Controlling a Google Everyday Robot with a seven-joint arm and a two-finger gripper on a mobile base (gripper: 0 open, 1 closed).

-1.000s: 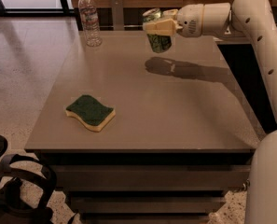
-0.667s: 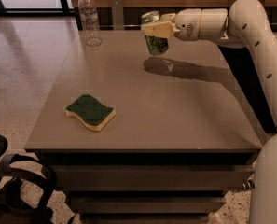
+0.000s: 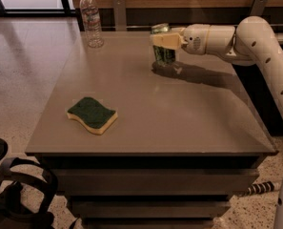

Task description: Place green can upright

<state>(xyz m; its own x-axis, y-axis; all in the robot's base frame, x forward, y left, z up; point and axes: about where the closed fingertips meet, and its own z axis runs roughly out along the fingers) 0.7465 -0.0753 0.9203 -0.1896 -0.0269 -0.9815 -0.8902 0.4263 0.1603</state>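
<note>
We see the gripper [image 3: 166, 40] reaching in from the right over the far part of the table [image 3: 179, 123], well beyond the sponge [image 3: 92, 114] and to the right of it as we look. Its 2 pale fingers [image 3: 161, 38] are closed on the upper part of the green can [image 3: 164, 56], pinching it between them. The green can stands upright in that grasp, its dark green body showing below the fingers. Its bottom end is at or just above the tabletop (we cannot tell whether it touches), with a dark shadow on the surface right beneath it and trailing off under the arm [image 3: 255, 39]. The 1 arm runs level from the gripper, away from the sponge, then bends down at the right edge of the view. The sponge lies flat, green side up and yellow below, well apart from the green can. A clear water bottle [image 3: 92, 19] stands upright far behind the sponge, at the table's far corner, also well apart from the green can
</note>
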